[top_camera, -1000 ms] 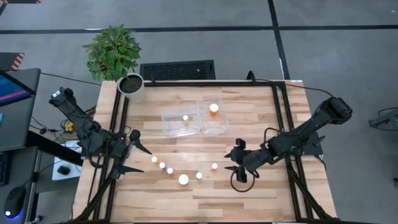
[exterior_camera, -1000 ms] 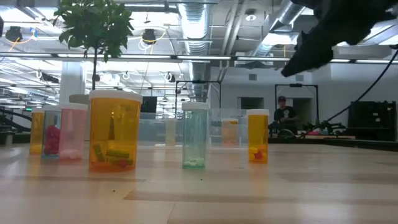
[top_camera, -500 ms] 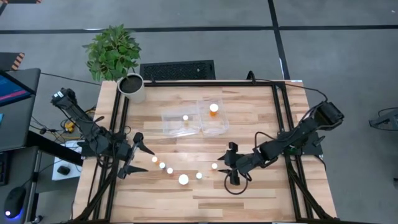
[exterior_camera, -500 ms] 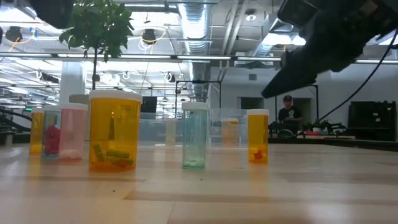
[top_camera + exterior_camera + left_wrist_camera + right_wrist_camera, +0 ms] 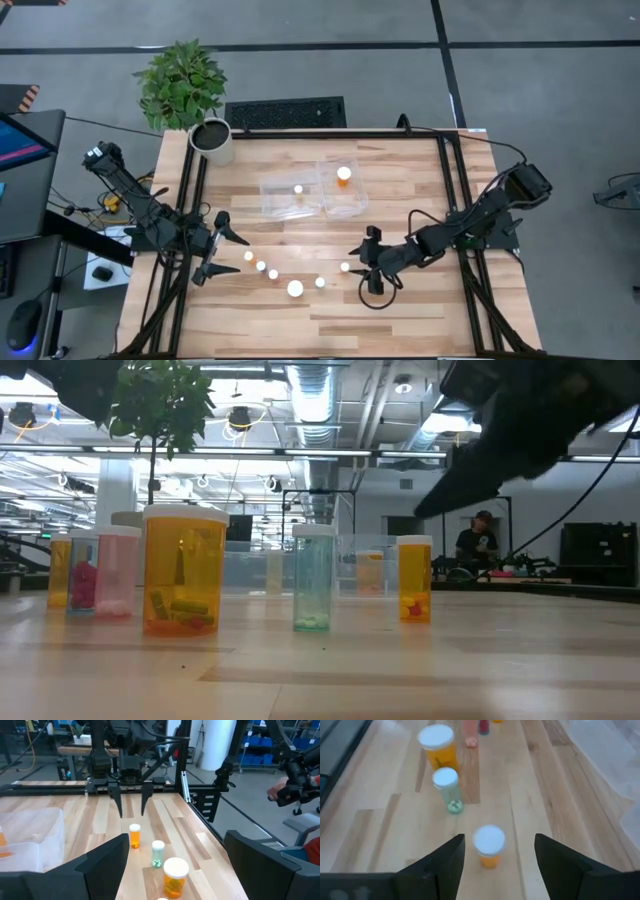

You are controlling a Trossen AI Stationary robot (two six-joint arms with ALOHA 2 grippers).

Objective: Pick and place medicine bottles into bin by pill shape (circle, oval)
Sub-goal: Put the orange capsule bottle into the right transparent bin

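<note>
Claw at work: right gripper (image 5: 357, 260), fingers spread with a clear gap, nothing between them.
Nearest bottle: small orange bottle (image 5: 489, 845) with a white cap, upright just ahead of the spread fingers, lined up with the gap but untouched; the high view shows it just off the fingertips, toward the left arm.
Next out: a pale green bottle (image 5: 447, 790) stands further ahead, then the big orange bottle (image 5: 437, 747), then more bottles in the same curved row.
Other claw: left gripper (image 5: 222, 250), fingers wide apart and empty, at the far end of the row, near the table's left rail.
Count on the table: six bottles in the curved row, one of them larger.
Count in the bin: two; the bin (image 5: 275, 187) lies beyond the row toward the plant, with one small bottle in its left compartment and a larger orange one in its right.
Open room: bare wooden table (image 5: 420, 180) behind and beside the right gripper out to the black frame rail; a white plant pot (image 5: 212, 139) sits at the far left corner.
Background: a person (image 5: 477, 542) beyond the table in the low view.
</note>
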